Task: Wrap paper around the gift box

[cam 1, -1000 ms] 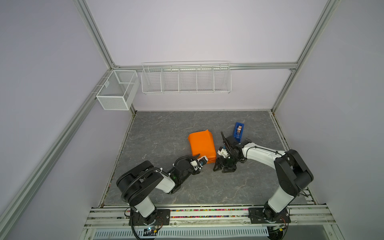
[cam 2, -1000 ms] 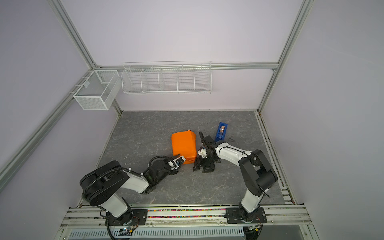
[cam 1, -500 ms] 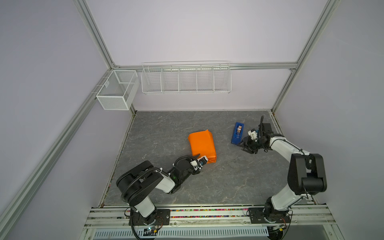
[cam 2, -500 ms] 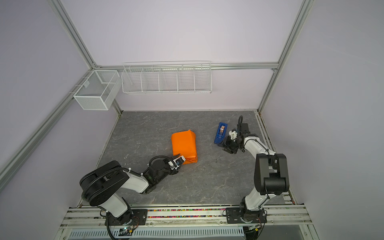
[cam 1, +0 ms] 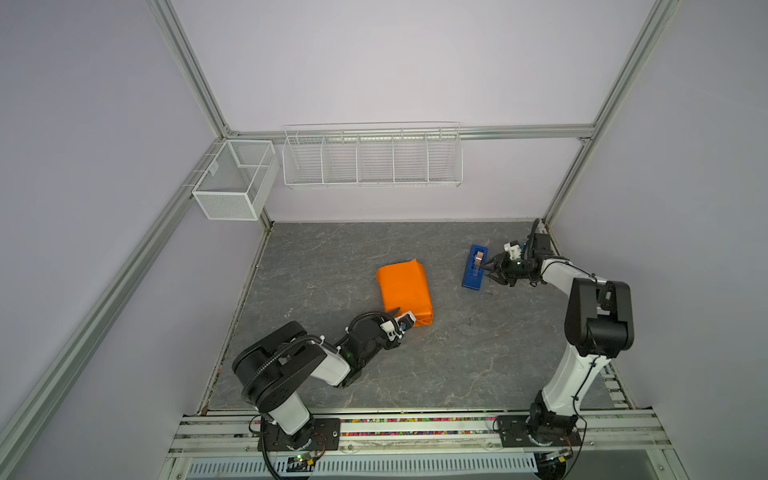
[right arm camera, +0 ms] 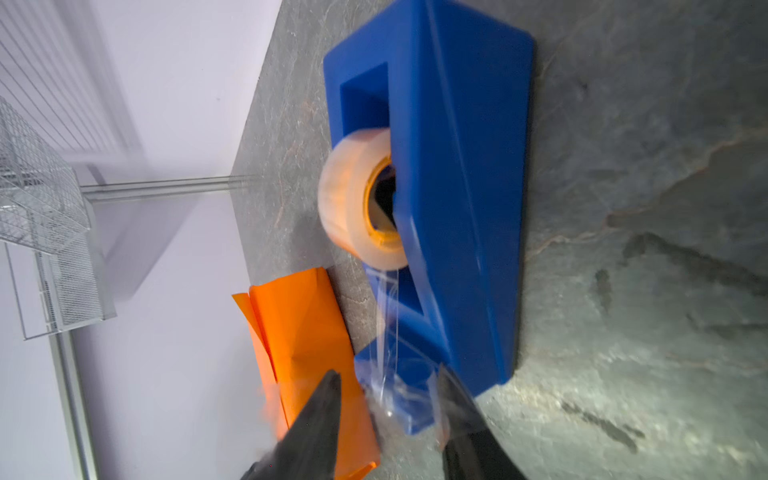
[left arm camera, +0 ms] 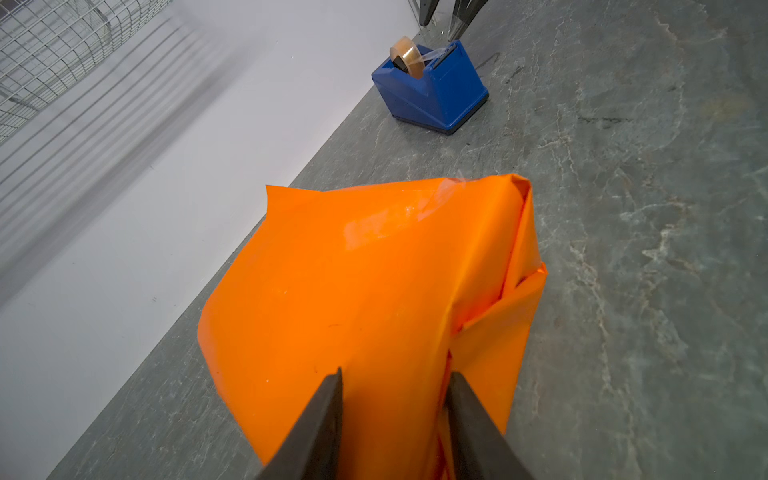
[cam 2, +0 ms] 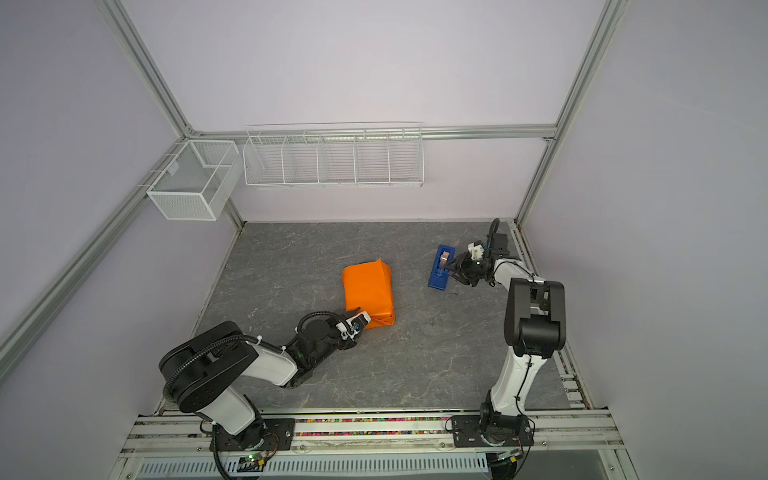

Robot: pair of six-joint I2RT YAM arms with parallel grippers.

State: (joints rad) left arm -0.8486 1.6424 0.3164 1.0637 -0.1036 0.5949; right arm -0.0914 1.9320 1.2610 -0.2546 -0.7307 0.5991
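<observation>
The paper (cam 1: 403,286) (cam 2: 368,291) is orange and folded round a low block in mid-table; the gift box itself is hidden inside it. A strip of clear tape shows on the paper's (left arm camera: 374,291) top face. My left gripper (cam 1: 401,316) (left arm camera: 395,374) holds the parcel's near end, its jaws part open around the folded paper that fills the gap. My right gripper (cam 1: 484,270) (right arm camera: 388,374) is at the cutter end of the blue tape dispenser (cam 1: 473,266) (right arm camera: 457,208). Its jaws stand apart, with the loose clear tape end between them.
A white wire rack (cam 1: 372,160) hangs on the back wall and a mesh basket (cam 1: 232,183) on the left rail. The dispenser (cam 2: 440,268) stands at the back right, near the corner post. Metal rails run along the table's front edge.
My right gripper has swung away from the parcel's near right side to the tape dispenser, and its jaws have narrowed. The left gripper and the parcel have stayed put.
</observation>
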